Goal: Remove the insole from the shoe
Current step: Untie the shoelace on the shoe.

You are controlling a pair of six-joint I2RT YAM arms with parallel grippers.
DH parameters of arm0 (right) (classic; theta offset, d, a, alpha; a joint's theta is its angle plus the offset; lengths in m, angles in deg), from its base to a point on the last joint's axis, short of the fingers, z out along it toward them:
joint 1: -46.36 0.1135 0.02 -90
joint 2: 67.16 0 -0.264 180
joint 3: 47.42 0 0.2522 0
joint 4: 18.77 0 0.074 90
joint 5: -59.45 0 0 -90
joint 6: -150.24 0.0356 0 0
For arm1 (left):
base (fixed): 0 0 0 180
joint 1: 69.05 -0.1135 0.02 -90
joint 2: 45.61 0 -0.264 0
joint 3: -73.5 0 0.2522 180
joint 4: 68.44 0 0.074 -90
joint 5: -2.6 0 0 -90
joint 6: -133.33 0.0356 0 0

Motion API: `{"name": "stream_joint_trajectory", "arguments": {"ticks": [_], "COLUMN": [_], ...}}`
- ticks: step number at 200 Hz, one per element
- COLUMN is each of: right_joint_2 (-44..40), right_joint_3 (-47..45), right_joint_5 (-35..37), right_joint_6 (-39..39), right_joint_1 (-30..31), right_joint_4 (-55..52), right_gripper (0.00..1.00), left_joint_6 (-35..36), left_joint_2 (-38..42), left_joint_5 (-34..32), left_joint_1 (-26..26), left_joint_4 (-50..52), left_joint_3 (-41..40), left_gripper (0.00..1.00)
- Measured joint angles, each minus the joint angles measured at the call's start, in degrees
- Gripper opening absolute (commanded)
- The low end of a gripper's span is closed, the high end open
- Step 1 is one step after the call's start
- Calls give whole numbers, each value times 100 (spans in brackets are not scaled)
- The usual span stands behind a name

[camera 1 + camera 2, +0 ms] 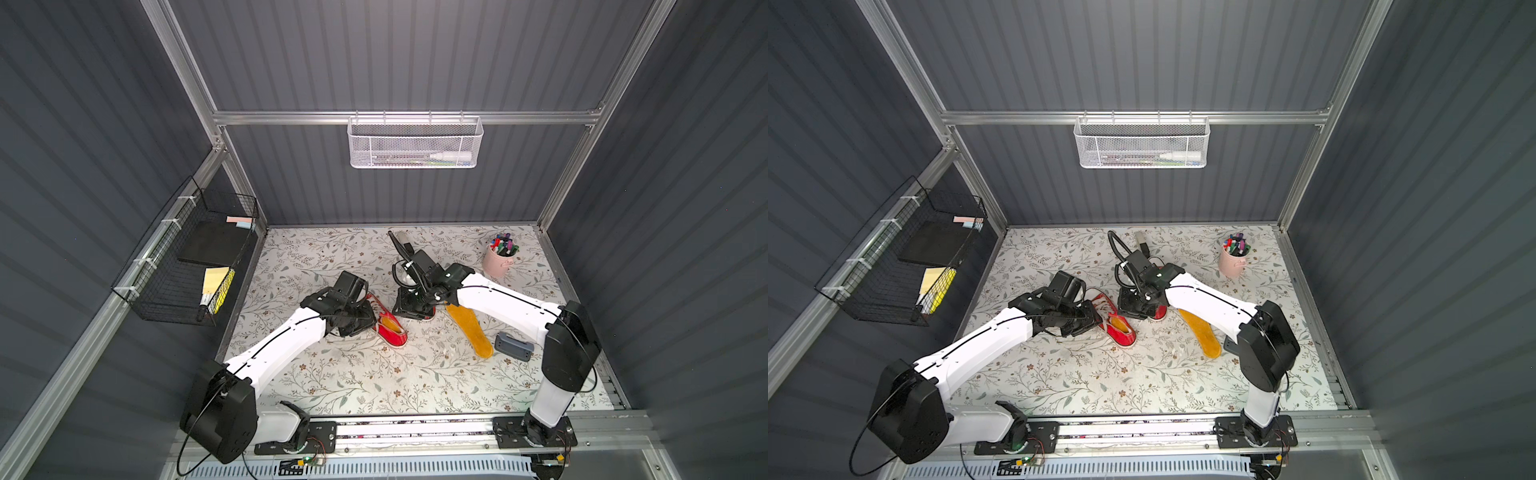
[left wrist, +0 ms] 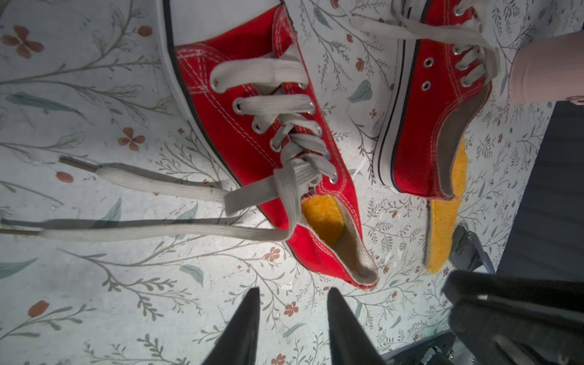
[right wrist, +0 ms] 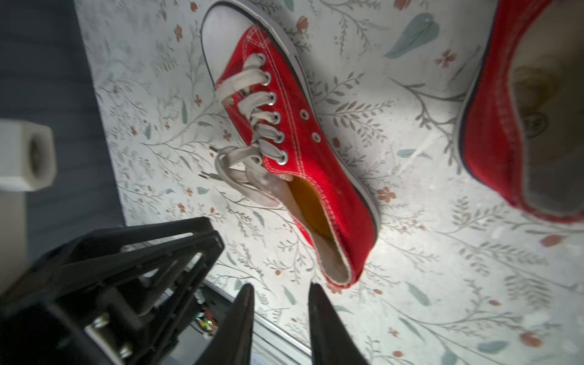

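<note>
Left wrist view showed the left gripper (image 2: 294,292) with its fingers parted and empty, just short of the heel of a red shoe (image 2: 252,126) whose yellow insole (image 2: 322,218) sat inside. The right gripper (image 3: 281,286) was likewise parted, holding nothing, near the same shoe, with a second red shoe (image 2: 420,126) farther right. Just right of that shoe, a loose insole (image 1: 469,328) lay flat on the floral table (image 1: 374,382), its far end by the heel.

The shoe (image 2: 227,126) is woven canvas; the insole (image 2: 320,221) looks fleecy.
</note>
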Motion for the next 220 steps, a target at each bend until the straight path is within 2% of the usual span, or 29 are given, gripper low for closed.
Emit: {"name": "stream_joint_trajectory", "arguments": {"ticks": [31, 81, 114, 145, 172, 192, 220], "right_joint_2": [372, 964, 1375, 1460, 1458, 1432, 1235], "right_joint_3": [306, 461, 758, 739, 647, 483, 173], "right_joint_5": [-9, -11, -26, 7, 11, -28, -63], "right_joint_6": [-992, -2048, -2326, -2273, -2162, -1980, -1600], "right_joint_1": [7, 28, 28, 28, 26, 26, 26], "right_joint_4": [-195, -254, -280, -234, -138, 44, 365], "right_gripper": [52, 54, 43, 26, 12, 7, 2], "left_joint_6": [-487, -1296, -1552, -1672, -1738, -1740, -1722], "left_joint_2": [2, -22, -251, -470, -669, -822, -1001], "left_joint_5": [146, 232, 358, 450, 503, 509, 496], "left_joint_1": [39, 157, 157, 157, 157, 157, 157], "left_joint_4": [-367, -940, -1370, -1716, -1895, -1937, -1969], "left_joint_3": [-199, -752, -776, -796, -817, -817, -813], "left_gripper": [41, 47, 50, 50, 44, 41, 31]}}
